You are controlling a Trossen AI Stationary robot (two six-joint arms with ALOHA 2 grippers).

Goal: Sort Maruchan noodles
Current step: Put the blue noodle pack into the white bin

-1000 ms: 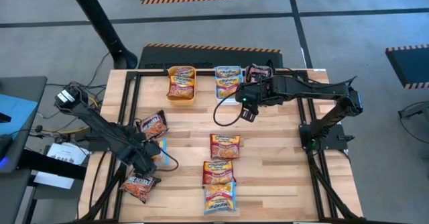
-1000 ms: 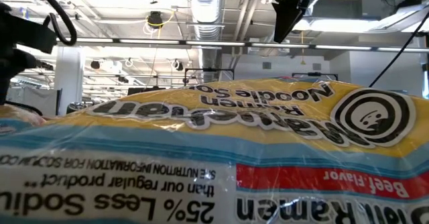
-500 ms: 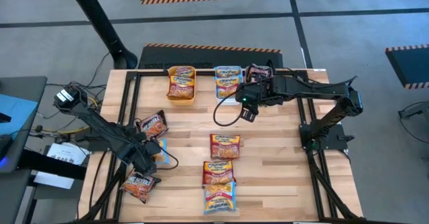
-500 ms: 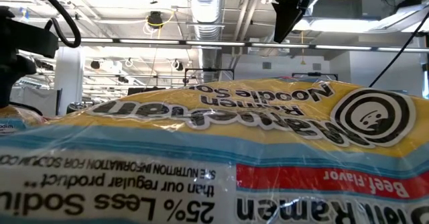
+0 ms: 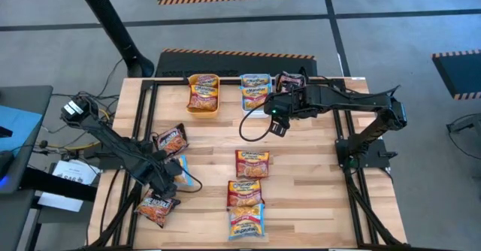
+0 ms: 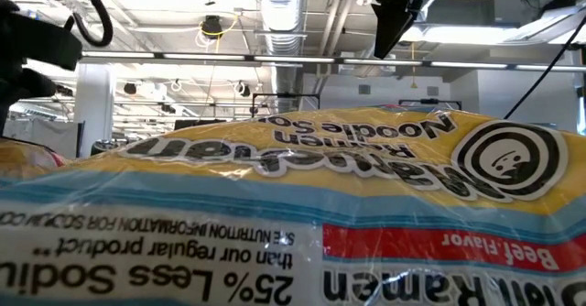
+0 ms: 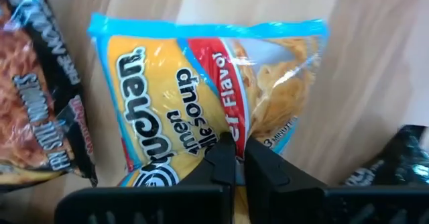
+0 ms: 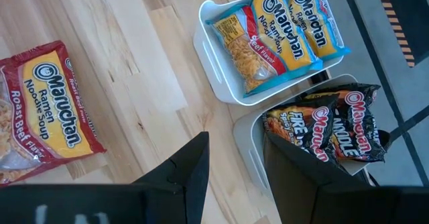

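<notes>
Noodles are lying scattered over the wooden surface (image 5: 301, 168) as we are looking down on it. Our left tool (image 7: 233, 158) is sitting low at the near left side, its fingers pinched together on the wrapper of a blue-edged packet (image 7: 214, 90) with yellow and red print; the fingertips (image 7: 221, 155) are pressing a fold of the plastic between them. A dark maroon packet (image 7: 37, 90) is lying just beside it, and in the high view another maroon packet (image 5: 157, 208) is resting near the front edge.

Our right tool (image 8: 234, 153) is hovering over the far middle of the surface with its fingers standing apart, holding nothing. Beyond them we are seeing a white bin (image 8: 213, 56) carrying blue-edged packets (image 8: 281, 33) and a grey bin (image 8: 247, 143) carrying dark packets (image 8: 328, 123), the two bins standing side by side. An orange bin (image 5: 203, 108) with an orange packet (image 5: 203, 90) is standing to their left.

A red packet (image 8: 43, 110) is lying flat on the surface near the white bin. Two more packets (image 5: 248, 193) are forming a line down the middle toward the front. A blue and yellow packet (image 6: 293, 205) is filling the low view.
</notes>
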